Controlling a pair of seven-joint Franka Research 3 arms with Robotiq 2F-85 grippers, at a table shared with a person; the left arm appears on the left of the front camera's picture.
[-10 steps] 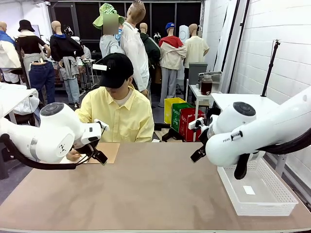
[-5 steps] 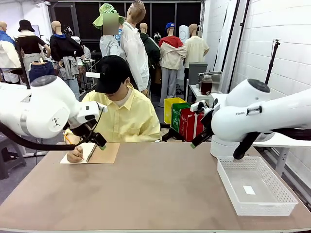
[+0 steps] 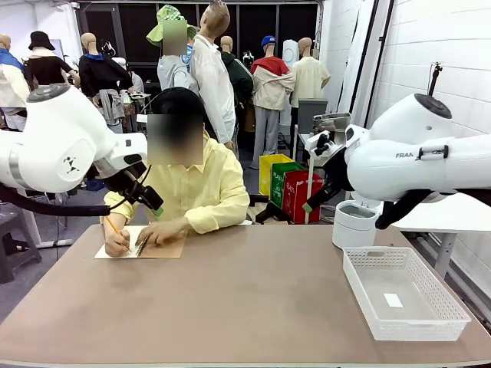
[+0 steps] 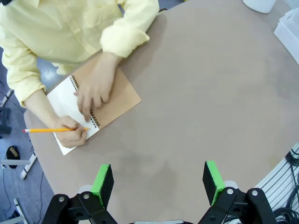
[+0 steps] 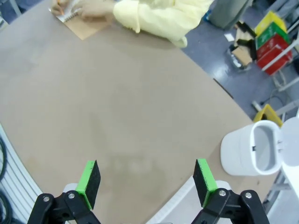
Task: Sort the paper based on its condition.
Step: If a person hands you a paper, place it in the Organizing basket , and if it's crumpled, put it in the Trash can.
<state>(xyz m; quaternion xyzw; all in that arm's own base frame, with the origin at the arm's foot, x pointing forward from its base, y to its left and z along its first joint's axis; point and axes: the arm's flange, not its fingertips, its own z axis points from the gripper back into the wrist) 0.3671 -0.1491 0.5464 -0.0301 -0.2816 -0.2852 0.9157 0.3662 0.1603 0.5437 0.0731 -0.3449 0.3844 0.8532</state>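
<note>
Arms waiting
Left gripper [image 4: 158,181] and right gripper [image 5: 145,183] hang spread, empty; best hold off while the person [image 4: 70,28], upper left, uses the notebook [image 4: 124,95].

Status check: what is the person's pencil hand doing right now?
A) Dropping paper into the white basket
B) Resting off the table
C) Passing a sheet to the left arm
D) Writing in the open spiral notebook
D: the person's hand grips a yellow pencil with its tip on the white page of the open spiral notebook.
</note>
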